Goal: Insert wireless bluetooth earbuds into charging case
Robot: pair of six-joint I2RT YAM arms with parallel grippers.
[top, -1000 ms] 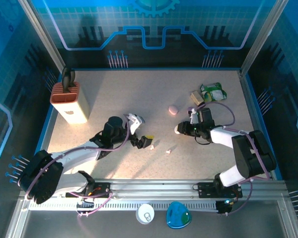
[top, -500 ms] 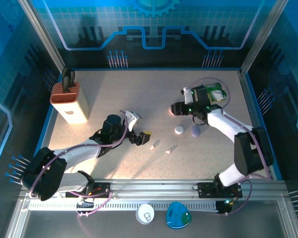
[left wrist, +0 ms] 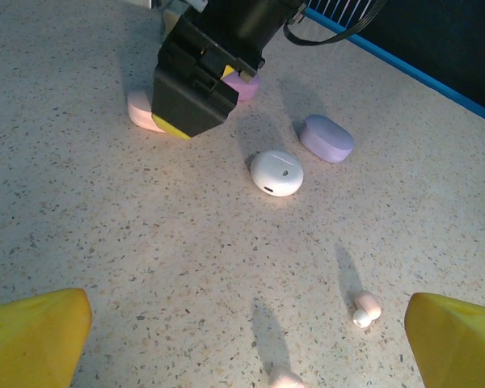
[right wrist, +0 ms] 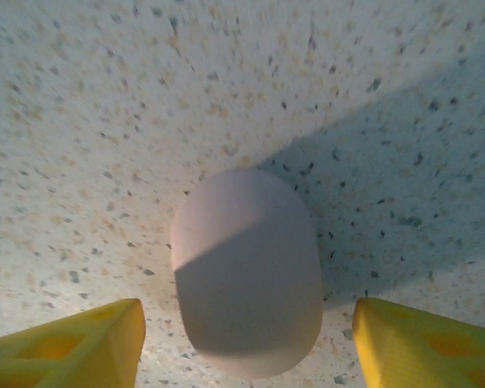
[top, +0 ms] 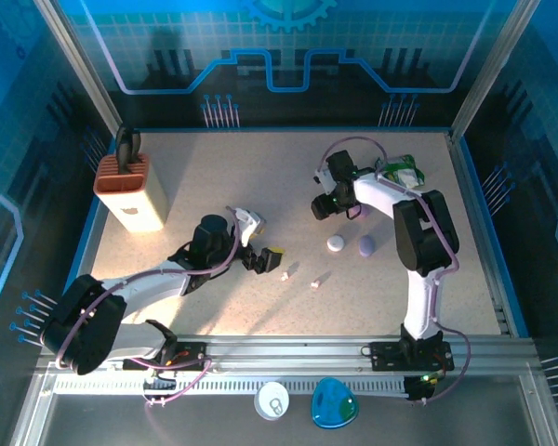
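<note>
Two tiny pinkish earbuds (top: 285, 275) (top: 314, 284) lie on the speckled table just right of my left gripper (top: 260, 255), which is open and empty. In the left wrist view one earbud (left wrist: 365, 307) lies ahead on the right and another earbud (left wrist: 287, 378) sits at the bottom edge between the yellow fingertips (left wrist: 32, 335). A shut white case (top: 336, 243) (left wrist: 276, 172) and a lilac case (top: 366, 245) (left wrist: 326, 137) lie side by side. My right gripper (top: 323, 206) (right wrist: 246, 347) hangs open over the shut pink case (right wrist: 246, 271) (left wrist: 145, 113), a finger on each side with a gap.
An orange and cream block holder (top: 130, 190) stands at the left. A green packet (top: 400, 172) lies at the back right. A small lilac thing (left wrist: 244, 85) is half hidden behind the right gripper. Glass walls ring the table.
My right gripper has swung from the white case to the back and left, down over the pink case. The white and lilac cases now lie uncovered. The left arm has hardly moved.
</note>
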